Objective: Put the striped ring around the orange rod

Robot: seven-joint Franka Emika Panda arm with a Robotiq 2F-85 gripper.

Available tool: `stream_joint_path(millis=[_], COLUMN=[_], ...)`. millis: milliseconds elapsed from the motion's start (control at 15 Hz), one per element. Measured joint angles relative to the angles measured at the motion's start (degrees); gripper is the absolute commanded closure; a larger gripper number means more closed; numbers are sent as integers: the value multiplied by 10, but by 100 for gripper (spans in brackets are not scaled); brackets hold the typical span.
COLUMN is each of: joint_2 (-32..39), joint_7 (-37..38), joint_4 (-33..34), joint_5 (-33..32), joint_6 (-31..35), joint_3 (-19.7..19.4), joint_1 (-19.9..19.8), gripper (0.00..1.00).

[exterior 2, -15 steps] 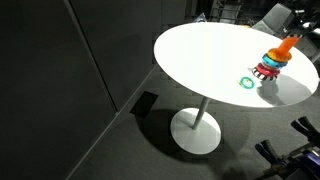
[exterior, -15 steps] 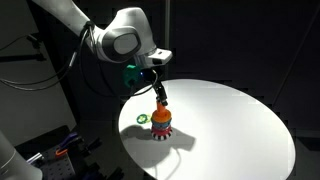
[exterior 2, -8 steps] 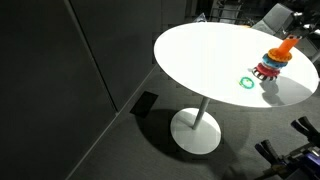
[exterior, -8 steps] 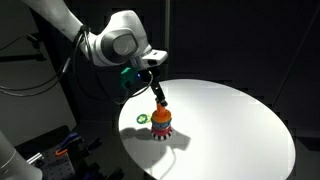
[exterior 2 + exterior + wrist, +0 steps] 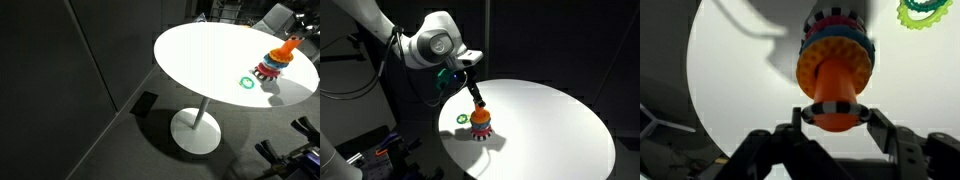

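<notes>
The striped ring is above the ring stack, encircling the upper end of the orange rod. In the wrist view it is showing as a narrow band of alternating dark and white bars, in front of the wider rings that are sitting lower down the rod and farther from the camera. It is looking flat and thin, and narrower than the stack itself. In an exterior view it is barely showing at the rod's upper end, between the gripper's fingers; the stripes are too small there to make out clearly.

The rod is bright orange with a rounded top, and it is standing roughly upright. The gripper is clamping the striped ring around the rod's upper end, its two dark fingers pressing against the ring from opposite sides.

A green ring is lying flat on the table just beside the rod's foot, apart from the stack and not touching it.
</notes>
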Motion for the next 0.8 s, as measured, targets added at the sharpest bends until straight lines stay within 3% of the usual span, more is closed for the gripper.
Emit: stream_joint_path(millis=[800], joint_2=[-11], joint_7=[204], joint_4=[-25], joint_5=[-182], joint_6=[48], joint_3=[-1], joint_1=[-29], gripper=[57])
